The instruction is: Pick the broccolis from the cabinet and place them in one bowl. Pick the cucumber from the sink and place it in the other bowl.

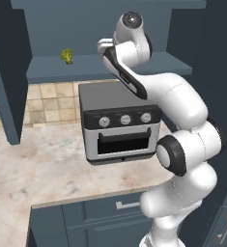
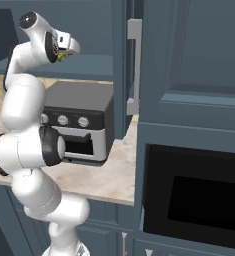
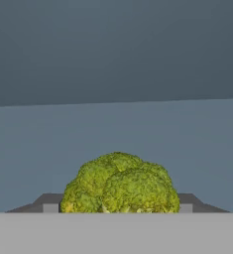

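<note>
One broccoli (image 1: 66, 56), a bumpy yellow-green floret, sits on the shelf of the open dark blue-grey cabinet (image 1: 110, 65) at the left. It sits just ahead of my two dark fingertips (image 3: 49, 202), not gripped between them. My gripper (image 2: 65, 53) reaches into the cabinet (image 2: 94, 65) above the toaster oven, with a bit of green broccoli (image 2: 64, 56) showing under the hand. In the hand view the cabinet shelf (image 3: 187, 149) runs behind the floret. The bowls, cucumber and sink are out of view.
A grey toaster oven (image 1: 120, 123) stands on the marble counter (image 1: 37, 164) right under the cabinet. An open cabinet door (image 1: 6, 72) hangs at the left, another door with a bar handle (image 2: 134, 65) at the right. A black built-in oven (image 2: 199, 200) lies further right.
</note>
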Controlling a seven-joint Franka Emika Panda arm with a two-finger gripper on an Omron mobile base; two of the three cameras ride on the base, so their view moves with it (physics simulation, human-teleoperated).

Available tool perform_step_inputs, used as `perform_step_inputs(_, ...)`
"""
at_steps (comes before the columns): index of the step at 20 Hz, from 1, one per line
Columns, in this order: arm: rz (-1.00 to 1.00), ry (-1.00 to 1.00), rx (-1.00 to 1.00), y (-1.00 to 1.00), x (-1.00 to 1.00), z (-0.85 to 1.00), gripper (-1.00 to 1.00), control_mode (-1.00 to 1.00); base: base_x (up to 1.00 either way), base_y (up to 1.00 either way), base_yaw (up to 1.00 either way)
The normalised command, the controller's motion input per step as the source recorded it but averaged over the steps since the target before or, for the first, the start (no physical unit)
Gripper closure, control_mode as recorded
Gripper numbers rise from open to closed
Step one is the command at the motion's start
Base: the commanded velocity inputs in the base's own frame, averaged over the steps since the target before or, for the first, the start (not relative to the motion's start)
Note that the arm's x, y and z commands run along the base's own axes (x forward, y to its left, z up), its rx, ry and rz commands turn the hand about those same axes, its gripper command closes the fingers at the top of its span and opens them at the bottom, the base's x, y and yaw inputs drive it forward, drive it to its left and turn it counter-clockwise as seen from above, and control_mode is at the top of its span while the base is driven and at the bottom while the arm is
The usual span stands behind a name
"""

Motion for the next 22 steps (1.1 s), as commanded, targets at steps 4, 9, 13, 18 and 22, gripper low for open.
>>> perform_step_inputs(4, 0.0, 0.0, 0.0, 0.06, -0.79, 0.23, 1.0, -1.0, 0.0, 0.0, 0.0)
perform_step_inputs(9, 0.0, 0.0, 0.0, 0.02, -0.9, 0.05, 1.0, -1.0, 0.0, 0.0, 0.0)
perform_step_inputs(13, 0.01, 0.03, 0.0, 0.01, -0.95, 0.0, 1.0, -1.0, 0.0, 0.0, 0.0)
perform_step_inputs(18, 0.02, 0.09, 0.0, 0.0, -0.97, 0.0, 1.0, -1.0, 0.0, 0.0, 0.0)
perform_step_inputs(22, 0.06, 0.09, 0.02, 0.0, -0.99, 0.0, 1.0, -1.0, 0.0, 0.0, 0.0)
